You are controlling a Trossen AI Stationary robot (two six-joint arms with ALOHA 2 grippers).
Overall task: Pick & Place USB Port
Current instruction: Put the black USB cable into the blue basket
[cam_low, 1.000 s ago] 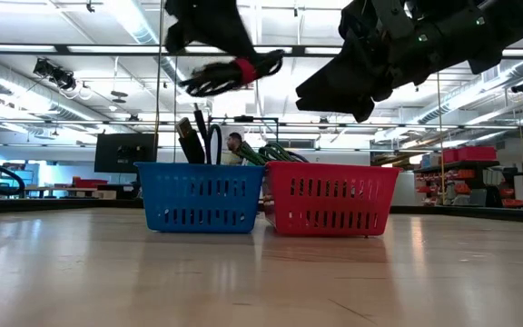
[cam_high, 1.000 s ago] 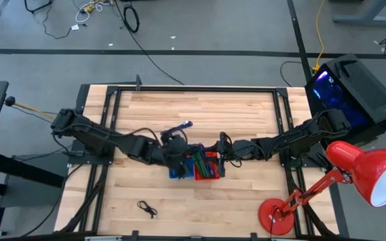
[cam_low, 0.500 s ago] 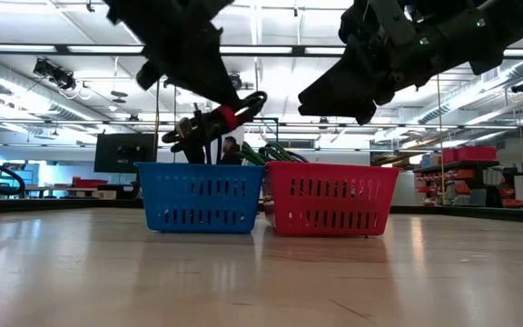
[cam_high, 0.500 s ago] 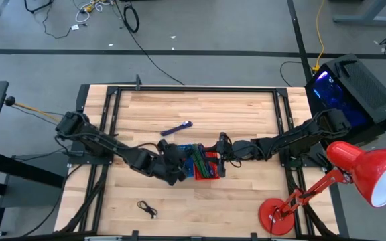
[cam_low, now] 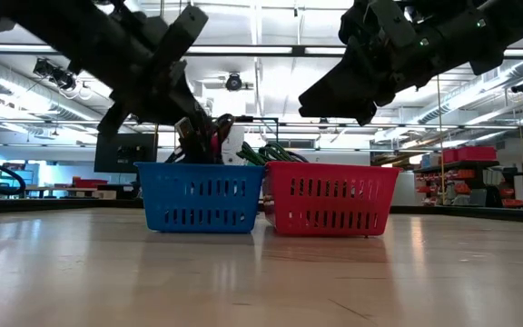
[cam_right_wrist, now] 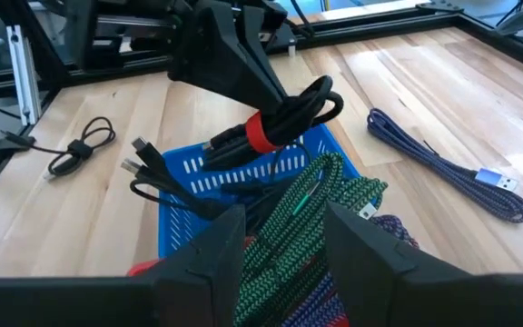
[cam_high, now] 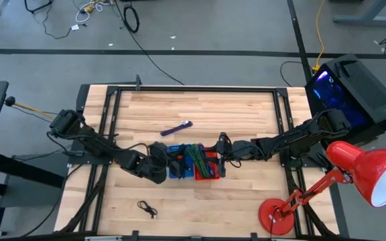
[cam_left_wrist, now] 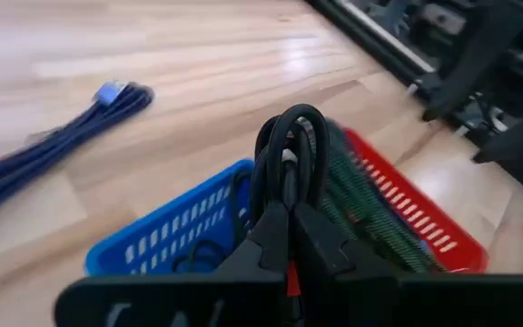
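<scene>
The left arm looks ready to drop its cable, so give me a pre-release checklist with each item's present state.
1. Left gripper shut on the black cable bundle: ok, the fingers clamp it near its red band.
2. Bundle over the blue basket, not the red basket: ok, in the right wrist view it hangs above the blue one.
3. Room in the blue basket: cannot tell; black cables already lie inside and stick up past its rim.
4. Right gripper clear of the drop: ok, it stands open over the red basket, apart from the bundle.
5. Cables left on the table: not ok, the purple cable and a small black cable lie outside the baskets.
</scene>
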